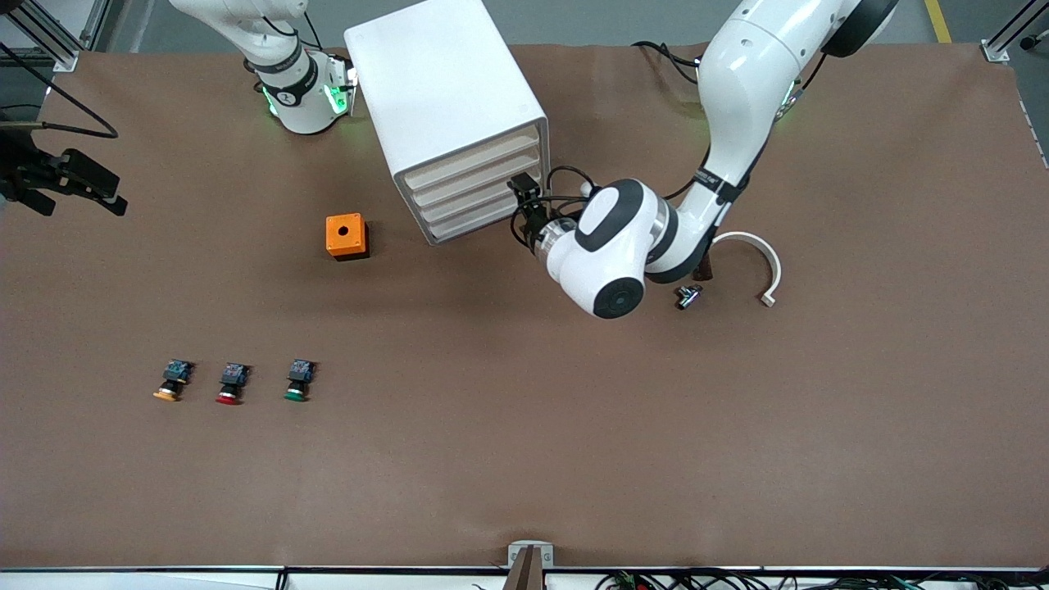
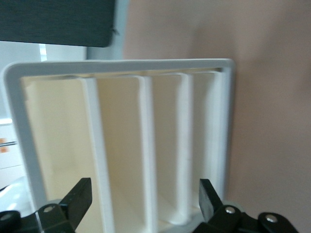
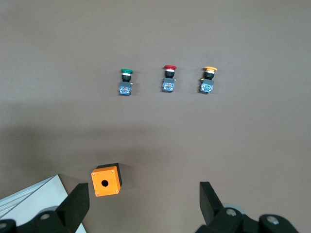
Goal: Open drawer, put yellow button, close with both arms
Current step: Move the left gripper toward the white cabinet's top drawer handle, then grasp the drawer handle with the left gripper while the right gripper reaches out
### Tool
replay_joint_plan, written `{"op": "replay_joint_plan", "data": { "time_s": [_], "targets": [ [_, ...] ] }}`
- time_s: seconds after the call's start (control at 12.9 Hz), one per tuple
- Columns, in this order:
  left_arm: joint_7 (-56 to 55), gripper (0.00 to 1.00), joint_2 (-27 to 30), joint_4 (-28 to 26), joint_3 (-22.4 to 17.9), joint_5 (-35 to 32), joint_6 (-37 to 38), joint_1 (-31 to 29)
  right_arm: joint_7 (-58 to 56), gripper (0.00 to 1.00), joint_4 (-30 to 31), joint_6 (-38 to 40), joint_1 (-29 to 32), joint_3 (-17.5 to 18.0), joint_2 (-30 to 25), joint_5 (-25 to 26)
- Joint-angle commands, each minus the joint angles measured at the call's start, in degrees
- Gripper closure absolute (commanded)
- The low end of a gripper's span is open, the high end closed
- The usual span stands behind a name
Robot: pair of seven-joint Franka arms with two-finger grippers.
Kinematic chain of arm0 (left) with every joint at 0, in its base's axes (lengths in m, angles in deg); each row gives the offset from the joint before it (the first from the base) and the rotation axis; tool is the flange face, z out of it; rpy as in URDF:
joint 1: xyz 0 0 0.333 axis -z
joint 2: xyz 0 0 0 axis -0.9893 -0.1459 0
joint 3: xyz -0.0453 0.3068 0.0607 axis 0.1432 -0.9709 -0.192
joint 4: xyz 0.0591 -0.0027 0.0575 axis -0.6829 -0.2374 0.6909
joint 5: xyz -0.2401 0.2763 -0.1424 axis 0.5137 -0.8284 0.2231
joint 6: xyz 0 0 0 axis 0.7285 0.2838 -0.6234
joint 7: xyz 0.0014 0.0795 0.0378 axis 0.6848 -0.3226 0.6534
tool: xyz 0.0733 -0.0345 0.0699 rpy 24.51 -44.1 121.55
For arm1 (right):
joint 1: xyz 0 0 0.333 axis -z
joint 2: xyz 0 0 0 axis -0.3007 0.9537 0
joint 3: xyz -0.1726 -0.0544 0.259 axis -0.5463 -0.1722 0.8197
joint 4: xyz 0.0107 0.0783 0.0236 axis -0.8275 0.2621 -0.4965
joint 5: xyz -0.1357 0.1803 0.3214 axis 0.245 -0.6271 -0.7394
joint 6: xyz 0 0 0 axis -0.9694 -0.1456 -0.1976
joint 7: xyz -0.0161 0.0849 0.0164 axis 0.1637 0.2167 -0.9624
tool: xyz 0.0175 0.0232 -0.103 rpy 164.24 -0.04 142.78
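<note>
Your left hand point(image 1: 524, 215), fingers apart, faces the drawer point(image 1: 471, 161) fronts at frame center; misaimed, you'd pull a lower drawer. Right hand point(image 3: 145, 201) apart, waiting.

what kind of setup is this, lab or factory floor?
Likely a robotics lab bench: two white arms bolted at a brown-covered table, aluminium framing at the corners, and staged props, namely a drawer cabinet, an orange box and three push-buttons including the yellow button.

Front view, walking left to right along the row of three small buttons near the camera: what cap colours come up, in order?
yellow button → red button → green button.
</note>
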Motion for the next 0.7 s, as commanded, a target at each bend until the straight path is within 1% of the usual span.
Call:
{"op": "replay_joint_plan", "data": {
  "time_s": [0.0,0.08,0.16,0.23,0.47,0.54,0.62],
  "targets": [
    [-1.21,0.35,-1.37,1.07,-0.17,4.68,2.66,1.1,-0.31,0.0,0.86,0.31,0.01,-0.11,-1.27,-0.24],
    [-1.21,0.35,-1.55,1.07,-0.17,4.95,2.66,1.46,-0.48,0.0,0.51,0.4,0.01,-0.11,-1.27,-0.24],
    [-1.21,0.38,-1.9,1.07,-0.17,5.04,2.66,2.24,-0.48,0.0,-0.89,0.67,0.01,-0.11,-0.83,-0.07],
    [-1.21,0.45,-1.99,1.07,-0.26,5.83,2.57,2.95,-0.48,0.0,-1.42,1.28,0.09,-0.11,-0.57,-0.07],
    [-1.3,0.45,-2.52,1.07,-0.26,8.37,2.66,4.26,-0.31,0.0,-1.87,1.46,0.53,-0.37,0.05,0.02],
    [-1.3,0.47,-2.78,0.99,-0.26,8.82,2.66,4.88,-0.05,0.0,-1.78,1.55,0.71,-0.37,0.92,-0.24],
    [-1.21,0.62,-3.13,0.99,-0.26,8.82,2.66,4.89,-0.3,0.0,-1.78,1.37,0.54,-0.37,2.06,0.19]
  ]
}}
